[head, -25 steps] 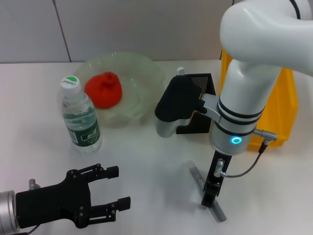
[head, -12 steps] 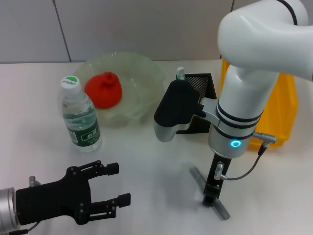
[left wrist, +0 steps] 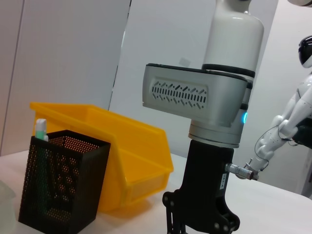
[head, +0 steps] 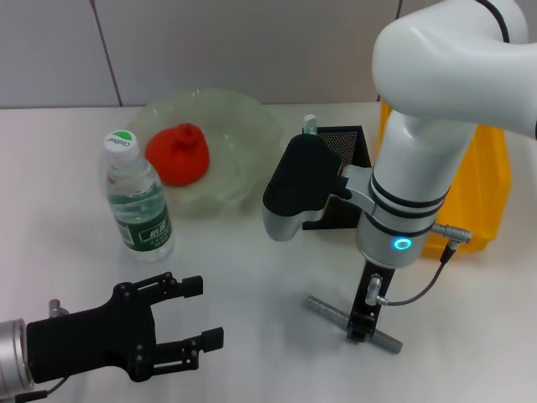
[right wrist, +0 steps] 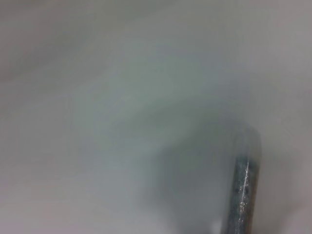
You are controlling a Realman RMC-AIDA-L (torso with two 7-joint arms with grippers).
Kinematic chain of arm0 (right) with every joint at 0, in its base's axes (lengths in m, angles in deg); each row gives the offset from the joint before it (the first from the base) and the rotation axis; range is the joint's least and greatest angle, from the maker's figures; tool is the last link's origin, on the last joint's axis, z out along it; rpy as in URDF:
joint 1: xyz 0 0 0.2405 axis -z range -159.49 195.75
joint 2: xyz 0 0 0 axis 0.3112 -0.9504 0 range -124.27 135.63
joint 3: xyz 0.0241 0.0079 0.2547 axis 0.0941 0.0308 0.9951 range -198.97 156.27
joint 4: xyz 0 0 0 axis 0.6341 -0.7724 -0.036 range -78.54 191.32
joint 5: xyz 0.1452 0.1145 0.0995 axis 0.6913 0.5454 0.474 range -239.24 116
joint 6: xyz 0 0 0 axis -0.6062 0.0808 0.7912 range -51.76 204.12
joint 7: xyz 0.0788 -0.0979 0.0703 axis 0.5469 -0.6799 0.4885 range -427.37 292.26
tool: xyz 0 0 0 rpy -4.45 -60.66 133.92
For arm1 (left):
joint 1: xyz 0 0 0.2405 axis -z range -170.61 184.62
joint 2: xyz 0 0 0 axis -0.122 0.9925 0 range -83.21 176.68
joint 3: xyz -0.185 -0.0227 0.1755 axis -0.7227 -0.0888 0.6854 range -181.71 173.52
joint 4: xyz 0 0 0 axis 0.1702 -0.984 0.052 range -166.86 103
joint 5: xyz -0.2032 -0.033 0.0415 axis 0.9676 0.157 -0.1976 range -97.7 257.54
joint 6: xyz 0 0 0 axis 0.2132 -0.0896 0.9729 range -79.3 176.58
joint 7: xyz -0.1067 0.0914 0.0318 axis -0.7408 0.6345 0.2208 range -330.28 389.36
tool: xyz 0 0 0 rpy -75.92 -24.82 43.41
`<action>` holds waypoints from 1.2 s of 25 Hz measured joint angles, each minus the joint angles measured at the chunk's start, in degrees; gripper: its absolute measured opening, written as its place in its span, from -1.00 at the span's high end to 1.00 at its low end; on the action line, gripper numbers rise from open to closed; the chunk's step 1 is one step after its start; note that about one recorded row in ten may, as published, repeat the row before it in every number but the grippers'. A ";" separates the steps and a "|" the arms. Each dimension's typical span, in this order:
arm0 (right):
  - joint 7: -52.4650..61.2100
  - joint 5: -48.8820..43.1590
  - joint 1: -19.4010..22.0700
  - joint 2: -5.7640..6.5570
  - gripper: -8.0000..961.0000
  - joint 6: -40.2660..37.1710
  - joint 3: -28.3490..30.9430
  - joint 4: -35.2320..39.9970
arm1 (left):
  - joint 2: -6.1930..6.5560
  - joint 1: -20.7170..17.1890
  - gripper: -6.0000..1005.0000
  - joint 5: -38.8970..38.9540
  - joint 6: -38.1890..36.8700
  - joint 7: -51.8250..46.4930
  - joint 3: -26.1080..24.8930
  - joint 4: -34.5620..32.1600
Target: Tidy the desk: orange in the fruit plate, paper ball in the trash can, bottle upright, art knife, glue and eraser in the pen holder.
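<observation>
Nearest, left gripper (head: 197,315) idle low over the counter (head: 252,269), fingers spread, holding nothing. Beside it, right gripper (head: 359,329) pressed down on the art knife (head: 352,323), seemingly pinching it; knife flat on the counter. Behind: bottle (head: 138,201) upright, pen holder (head: 340,176), orange (head: 178,154) in the fruit plate (head: 243,126), yellow bin (head: 482,185).
</observation>
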 joint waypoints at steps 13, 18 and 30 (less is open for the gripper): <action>-0.52 -0.07 0.17 0.00 0.57 0.17 0.00 0.00 | 0.12 0.50 -0.61 0.08 0.00 -0.13 -0.39 -0.08; -0.54 -0.07 0.19 0.00 0.68 0.35 0.19 0.00 | 0.16 1.01 -0.61 0.09 0.00 -0.14 -0.40 -0.06; -2.25 0.19 1.58 0.35 0.70 0.21 4.21 2.19 | 0.45 1.28 -0.61 0.09 0.00 -0.23 -0.37 -0.06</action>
